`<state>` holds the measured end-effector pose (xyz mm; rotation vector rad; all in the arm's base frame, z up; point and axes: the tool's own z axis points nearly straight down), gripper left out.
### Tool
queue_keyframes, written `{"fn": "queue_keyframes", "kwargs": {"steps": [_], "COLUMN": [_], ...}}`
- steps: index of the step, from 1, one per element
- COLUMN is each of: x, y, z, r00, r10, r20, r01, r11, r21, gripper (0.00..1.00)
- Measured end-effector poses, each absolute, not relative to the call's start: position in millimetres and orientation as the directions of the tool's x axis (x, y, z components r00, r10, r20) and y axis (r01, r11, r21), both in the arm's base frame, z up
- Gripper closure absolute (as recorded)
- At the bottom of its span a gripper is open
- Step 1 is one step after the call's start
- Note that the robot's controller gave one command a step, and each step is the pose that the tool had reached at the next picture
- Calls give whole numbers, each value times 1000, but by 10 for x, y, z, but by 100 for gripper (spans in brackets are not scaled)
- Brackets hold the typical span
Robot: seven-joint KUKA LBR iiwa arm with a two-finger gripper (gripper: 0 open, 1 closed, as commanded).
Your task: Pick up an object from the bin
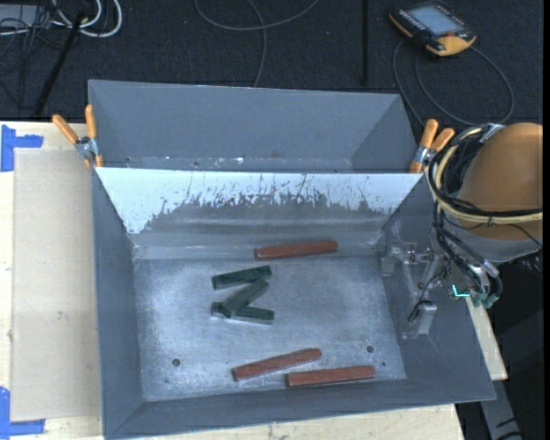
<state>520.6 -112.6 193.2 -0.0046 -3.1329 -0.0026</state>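
My gripper (420, 314) hangs over the bin's right wall, apart from every loose thing. Nearest to it is a flat red-brown bar (330, 375) lying along the front of the floor, right of centre. A second red-brown bar (277, 364) lies just left of it, slightly tilted. A third red-brown bar (296, 249) rests at the foot of the back wall. Nothing shows in the gripper.
Dark green bars lie in the middle of the floor: one (242, 277) toward the back, two more crossed in front of it (243, 308). The arm with its orange cover and cables stands outside the bin's right rim.
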Motion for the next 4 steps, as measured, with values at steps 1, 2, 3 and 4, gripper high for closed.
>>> {"fn": "queue_keyframes", "kwargs": {"steps": [1, 2, 3, 4], "x": [5224, 5025, 4892, 4797], "y": [-1122, -810, -640, -371], "z": [1971, 1552, 1278, 1259], "r00": [-1000, -998, -974, -936], "r10": [0, -60, -227, -353], "r20": [1, -4, 4, 3], "r01": [0, -60, -227, -353], "r11": [1000, 998, 974, 936], "r21": [0, -2, 4, 0], "gripper": [0, 0, 0, 0]}}
